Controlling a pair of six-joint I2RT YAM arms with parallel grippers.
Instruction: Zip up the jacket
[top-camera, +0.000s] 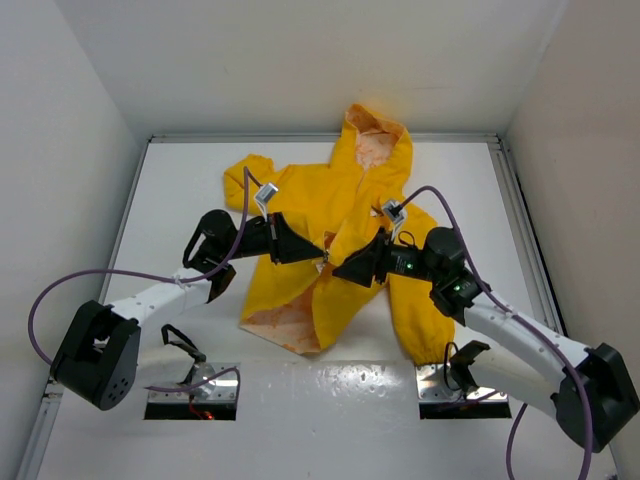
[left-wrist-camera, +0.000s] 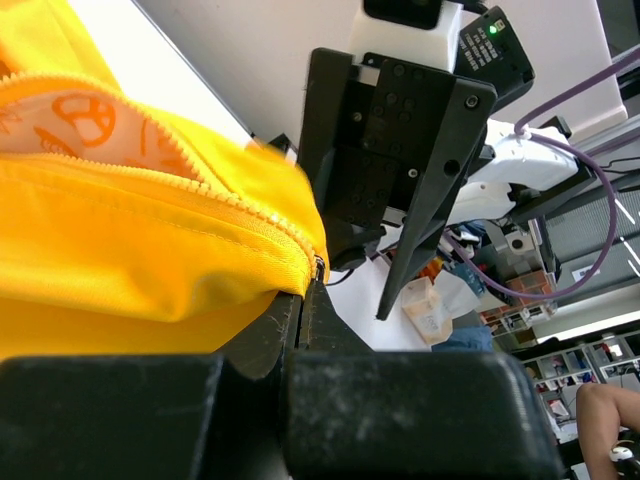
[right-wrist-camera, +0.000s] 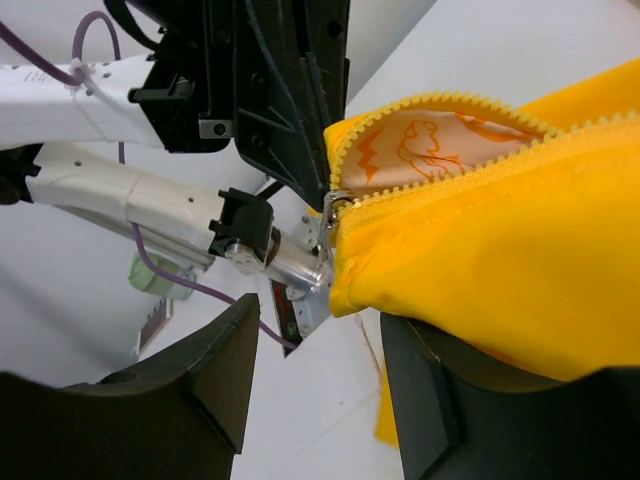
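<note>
Bright-yellow hooded rain jacket (top-camera: 345, 195) spread on white table (top-camera: 500, 200).
Left gripper (left-wrist-camera: 308, 290) pinched shut on its zipper (left-wrist-camera: 240, 205); right gripper (right-wrist-camera: 320, 325) gapes open.

Noted the jacket (left-wrist-camera: 130, 250) across 8 to 10 o'clock, bright yellow. Logged white lining (left-wrist-camera: 70, 120) with orange print at 10 o'clock, between two parted rows of zipper teeth (left-wrist-camera: 240, 205). Traced both rows to the slider (left-wrist-camera: 320, 268) at centre. Found left end effector (left-wrist-camera: 303, 305) at 6 o'clock, pinched together on the fabric just under the slider. Marked right end effector (left-wrist-camera: 365, 290) at 1 o'clock, black; purple cable (left-wrist-camera: 606, 205) at 3 o'clock.
</note>
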